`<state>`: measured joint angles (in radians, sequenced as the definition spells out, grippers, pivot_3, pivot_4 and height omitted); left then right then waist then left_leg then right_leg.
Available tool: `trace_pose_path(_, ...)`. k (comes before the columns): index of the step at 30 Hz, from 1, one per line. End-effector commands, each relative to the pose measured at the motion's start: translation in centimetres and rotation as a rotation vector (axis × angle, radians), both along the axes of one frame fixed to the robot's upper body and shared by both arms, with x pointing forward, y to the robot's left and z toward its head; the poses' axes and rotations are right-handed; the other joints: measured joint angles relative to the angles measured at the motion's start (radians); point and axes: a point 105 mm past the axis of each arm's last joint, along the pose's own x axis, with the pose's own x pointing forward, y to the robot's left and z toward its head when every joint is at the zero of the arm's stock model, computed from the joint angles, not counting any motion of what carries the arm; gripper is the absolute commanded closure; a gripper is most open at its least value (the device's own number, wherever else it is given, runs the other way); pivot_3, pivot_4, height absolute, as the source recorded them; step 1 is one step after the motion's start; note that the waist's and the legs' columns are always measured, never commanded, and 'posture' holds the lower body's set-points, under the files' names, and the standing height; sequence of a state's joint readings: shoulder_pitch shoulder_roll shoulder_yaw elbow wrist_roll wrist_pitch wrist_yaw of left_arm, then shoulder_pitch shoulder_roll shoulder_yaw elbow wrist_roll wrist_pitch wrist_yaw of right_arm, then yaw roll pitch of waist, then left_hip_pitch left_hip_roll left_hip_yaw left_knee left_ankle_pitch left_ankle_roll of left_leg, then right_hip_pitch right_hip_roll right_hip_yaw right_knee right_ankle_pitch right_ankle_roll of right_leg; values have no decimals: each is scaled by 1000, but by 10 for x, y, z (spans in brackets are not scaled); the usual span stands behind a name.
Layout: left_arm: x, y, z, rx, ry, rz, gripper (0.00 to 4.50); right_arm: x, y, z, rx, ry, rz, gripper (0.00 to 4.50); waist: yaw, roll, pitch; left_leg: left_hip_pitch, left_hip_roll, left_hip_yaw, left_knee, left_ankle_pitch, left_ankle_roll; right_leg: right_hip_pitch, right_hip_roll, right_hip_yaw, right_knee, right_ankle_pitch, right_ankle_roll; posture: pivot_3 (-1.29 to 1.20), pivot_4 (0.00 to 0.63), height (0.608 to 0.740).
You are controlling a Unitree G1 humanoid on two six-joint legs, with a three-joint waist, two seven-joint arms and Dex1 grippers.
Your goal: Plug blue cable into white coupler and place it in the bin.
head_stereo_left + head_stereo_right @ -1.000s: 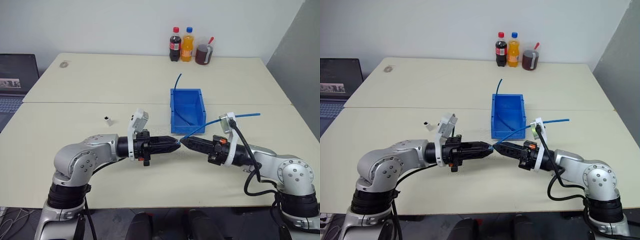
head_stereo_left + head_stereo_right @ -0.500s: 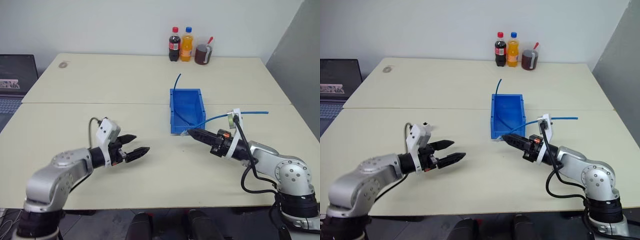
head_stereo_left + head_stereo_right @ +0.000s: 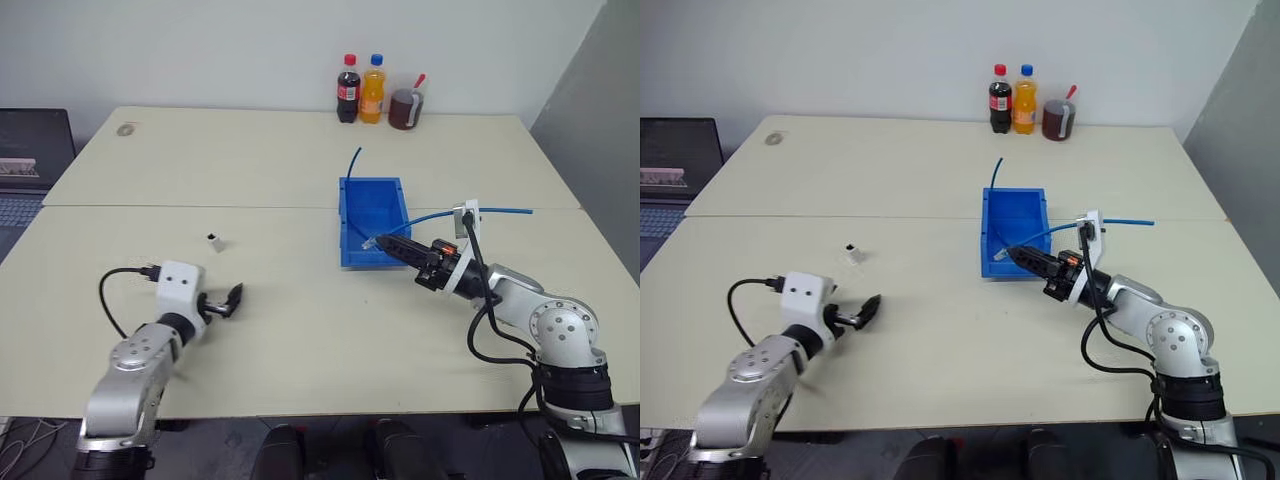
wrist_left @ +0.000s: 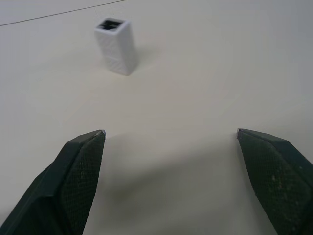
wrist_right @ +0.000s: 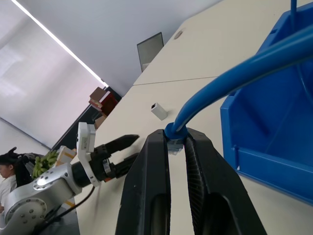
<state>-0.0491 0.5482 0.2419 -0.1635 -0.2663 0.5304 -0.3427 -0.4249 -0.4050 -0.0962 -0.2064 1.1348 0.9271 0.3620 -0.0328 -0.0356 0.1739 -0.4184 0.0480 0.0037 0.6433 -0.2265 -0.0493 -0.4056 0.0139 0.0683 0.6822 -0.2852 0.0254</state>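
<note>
The thin bright-blue network cable [image 3: 440, 213] is clamped near its clear plug in my right gripper [image 3: 385, 241], which is pinched shut on it just at the front lip of the bright-blue rectangular plastic bin [image 3: 375, 190]; the rest of the cable trails over the arm toward the desk's right edge. I judge this grip presents the plug end free for insertion. The tiny white plastic coupler [image 4: 116, 45] stands upright, socket opening up, on the bare desk [image 3: 300, 330] left of centre, well apart from the bin. My left gripper [image 3: 230, 300] hovers near the desk's front-left area with its fingers [image 4: 78, 166] spread wide and empty, pointed toward the coupler, placed, I judge, to pick it up. Nothing lies between them. A second blue cable [image 3: 353, 160] rises from the bin. Two drink bottles [image 3: 362, 90] and a dark jug [image 3: 407, 108] stand at the far edge, clear of the work; a laptop [image 3: 30, 150] sits off the left edge.
</note>
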Motion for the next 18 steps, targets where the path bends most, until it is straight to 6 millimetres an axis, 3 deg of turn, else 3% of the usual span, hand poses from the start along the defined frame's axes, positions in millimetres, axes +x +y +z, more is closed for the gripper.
trace_pose_path(1, 24, 6, 22, -54, -63, -120, 10, 1, 0, 14, 6, -62, -3, 4322, 4, 0, 0, 0, 0, 0, 0, 0, 0, 0, 0, -1, 0, 0, 0, 0, 150, 740)
trace_pose_path(5, 45, 0, 19, -75, -33, -225, 10, 2, -2, 14, -6, -67, -16, 4322, 7, 0, 0, -1, -2, 0, 1, 0, 0, 1, -1, -4, -1, 0, 1, 0, 150, 740)
trace_pose_path(15, 73, 28, 14, 0, 56, -258, 10, 1, -17, 19, -25, -88, -91, 4322, 0, -1, 0, -2, 0, -1, 0, 0, 0, -1, 0, -6, 0, 1, 0, 0, 150, 740)
trace_pose_path(18, 82, 24, 19, 1, 52, -298, 10, -2, -21, 18, -25, -87, -115, 4322, 2, -1, 0, -2, 0, 0, 1, 0, 0, -1, 0, -5, 0, 1, 0, 0, 150, 740)
